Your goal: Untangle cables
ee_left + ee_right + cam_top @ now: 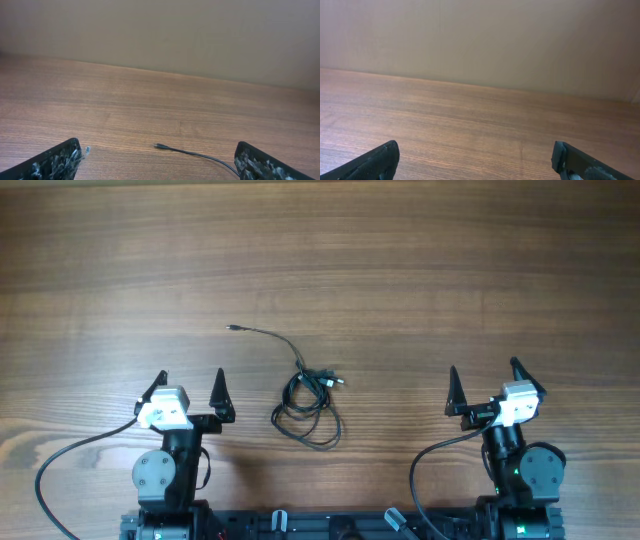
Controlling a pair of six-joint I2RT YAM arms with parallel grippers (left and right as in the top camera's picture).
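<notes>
Tangled cables on the worktop.
Left hand and right hand both spread wide, clear of the coil lying between them.

The right pincer is wide open. Its 2 black fingers poke up from the bottom of the picture, 1 in the left corner and 1 in the right corner, far apart from each other. Between them you see only the brown wood of the table. The wood has thin lines running across it from side to side. The table goes back to a plain tan wall, which fills the top half. The line where the wall and table meet slopes down a little to the right.
</notes>
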